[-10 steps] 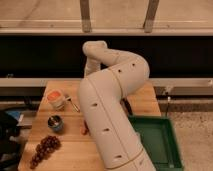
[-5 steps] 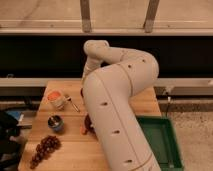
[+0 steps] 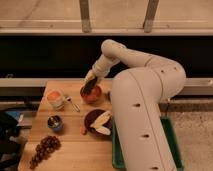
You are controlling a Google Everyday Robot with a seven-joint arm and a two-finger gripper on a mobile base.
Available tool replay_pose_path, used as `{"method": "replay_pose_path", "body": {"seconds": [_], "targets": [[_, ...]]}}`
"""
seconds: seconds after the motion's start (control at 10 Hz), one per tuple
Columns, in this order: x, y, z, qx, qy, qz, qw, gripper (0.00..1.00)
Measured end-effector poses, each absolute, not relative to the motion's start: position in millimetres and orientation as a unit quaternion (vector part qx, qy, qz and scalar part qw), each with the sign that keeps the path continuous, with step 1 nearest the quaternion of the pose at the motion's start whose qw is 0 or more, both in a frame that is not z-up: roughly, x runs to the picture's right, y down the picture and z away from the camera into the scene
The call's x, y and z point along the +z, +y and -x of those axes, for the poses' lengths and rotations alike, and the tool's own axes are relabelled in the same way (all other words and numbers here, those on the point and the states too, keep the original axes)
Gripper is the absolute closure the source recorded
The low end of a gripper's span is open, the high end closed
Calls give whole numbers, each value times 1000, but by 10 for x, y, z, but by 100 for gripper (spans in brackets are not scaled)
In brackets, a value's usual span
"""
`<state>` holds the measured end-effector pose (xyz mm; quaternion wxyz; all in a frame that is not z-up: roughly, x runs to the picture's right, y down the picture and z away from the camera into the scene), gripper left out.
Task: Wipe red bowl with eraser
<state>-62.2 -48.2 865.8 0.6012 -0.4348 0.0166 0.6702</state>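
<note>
One arm, mine, reaches over the wooden counter (image 3: 70,150), and it has swung since the frame half a second back: the forearm then lay across the middle of the counter and covered the far side, whereas now it stretches toward the far edge and the bulky upper segments fill the right of the view. My tool (image 3: 90,85) sits directly over the red bowl (image 3: 92,95), pointing down into it. A dark oblong shape, which is my tool's own shut fingers, is held above the bowl; I cannot tell whether they hold the eraser.

Counted items on the counter: one red bowl near the far edge; one white cup (image 3: 55,98) with an orange top to its left; one thin utensil (image 3: 73,104) lying just beside that cup; one small dark tin (image 3: 55,122) nearer the front; one maroon dish (image 3: 99,121) holding pale yellow food, just in front of the red bowl; one small orange piece (image 3: 83,131) at the dish's left rim; one bunch of dark grapes (image 3: 44,149) at the front left corner. One green bin (image 3: 171,150) stands right of the counter.

The dish's right rim and most of the bin are covered by my arm. The bowl's contents are hidden under the tool. Dark items at the far left are cut off by the frame edge and cannot be made out.
</note>
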Motion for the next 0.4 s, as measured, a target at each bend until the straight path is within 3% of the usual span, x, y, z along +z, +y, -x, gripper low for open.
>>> {"method": "replay_pose_path", "body": {"seconds": [0.4], "targets": [[8619, -495, 573, 659, -45, 484, 575, 100]]}}
